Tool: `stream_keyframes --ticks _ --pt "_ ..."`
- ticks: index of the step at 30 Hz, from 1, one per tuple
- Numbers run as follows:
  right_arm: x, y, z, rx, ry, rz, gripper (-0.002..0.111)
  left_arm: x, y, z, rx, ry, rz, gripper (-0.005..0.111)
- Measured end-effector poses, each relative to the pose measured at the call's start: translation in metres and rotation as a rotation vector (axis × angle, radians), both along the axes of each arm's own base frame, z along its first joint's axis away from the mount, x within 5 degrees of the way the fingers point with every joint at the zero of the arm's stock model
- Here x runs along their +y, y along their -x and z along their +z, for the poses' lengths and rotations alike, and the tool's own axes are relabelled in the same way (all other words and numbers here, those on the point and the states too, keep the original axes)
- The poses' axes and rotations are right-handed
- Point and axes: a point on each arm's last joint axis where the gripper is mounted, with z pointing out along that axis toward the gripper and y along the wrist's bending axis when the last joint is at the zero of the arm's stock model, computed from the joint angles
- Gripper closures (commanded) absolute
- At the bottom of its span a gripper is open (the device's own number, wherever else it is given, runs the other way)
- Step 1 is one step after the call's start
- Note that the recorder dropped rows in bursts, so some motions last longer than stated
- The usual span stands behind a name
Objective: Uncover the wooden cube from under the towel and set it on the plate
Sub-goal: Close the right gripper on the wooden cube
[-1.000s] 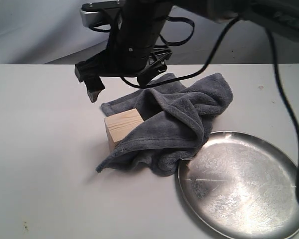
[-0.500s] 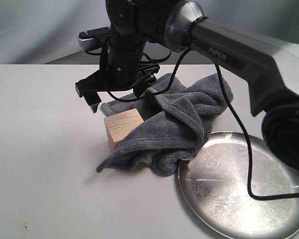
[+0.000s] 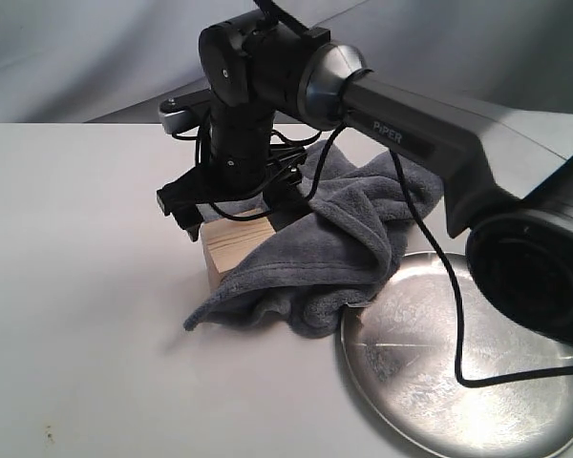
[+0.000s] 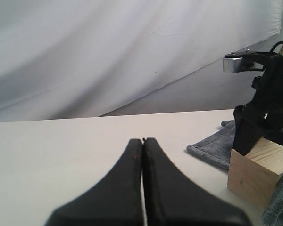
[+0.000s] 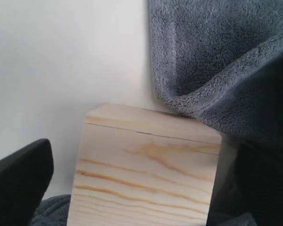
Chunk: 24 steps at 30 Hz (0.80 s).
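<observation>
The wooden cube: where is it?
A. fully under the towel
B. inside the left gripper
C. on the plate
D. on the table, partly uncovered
D: the wooden cube stands on the table, one side clear of the towel, apart from the plate.

Left to right: wooden cube (image 3: 226, 258), towel (image 3: 349, 243) partly over it, plate (image 3: 477, 382).

Pale wooden cube (image 3: 222, 252) partly uncovered; crumpled grey towel (image 3: 349, 234) against its side; silver plate (image 3: 477, 372) beside towel.

Grainy wood cube (image 5: 144, 165), fleecy towel (image 3: 349, 239)
</observation>
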Motion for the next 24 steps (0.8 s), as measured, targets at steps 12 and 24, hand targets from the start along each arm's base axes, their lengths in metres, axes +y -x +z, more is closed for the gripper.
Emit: stream_keyframes --ticks 12,24 --pt "0.0 -0.002 -0.008 -0.007 0.025 0.0 0.013 0.0 0.0 0.0 0.0 0.0 0.0 0.107" --pt "0.004 -0.005 -0.051 0.054 0.078 0.0 0.013 0.0 0.0 0.0 0.0 0.0 0.0 0.107"
